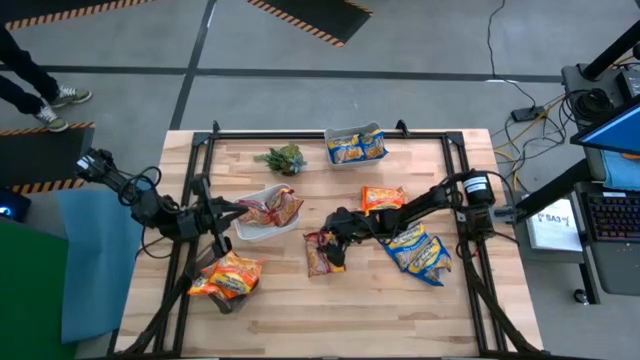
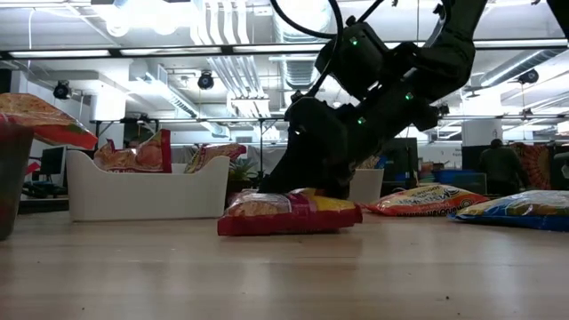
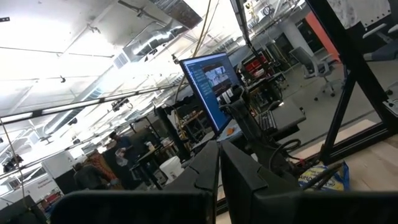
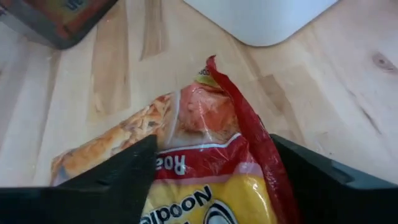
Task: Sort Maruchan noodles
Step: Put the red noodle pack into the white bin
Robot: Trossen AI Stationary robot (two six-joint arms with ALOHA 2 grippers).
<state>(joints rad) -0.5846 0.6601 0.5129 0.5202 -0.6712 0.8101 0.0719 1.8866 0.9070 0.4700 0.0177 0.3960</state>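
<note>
One dark red packet (image 4: 205, 155) lay flat mid-table directly under the right gripper (image 1: 335, 243), fingers spread wide astride it, nothing gripped yet; left gripper (image 1: 222, 214) sat shut over the white tub (image 1: 262, 194).

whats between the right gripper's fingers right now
A dark red noodle packet lying flat on the table sits between the open fingers of the right gripper, as the right wrist view shows; they straddle it, not yet clamped.

table (image 1: 420, 310): pale wood, matt | dark red packet (image 4: 211, 168): glossy crinkled plastic
</note>
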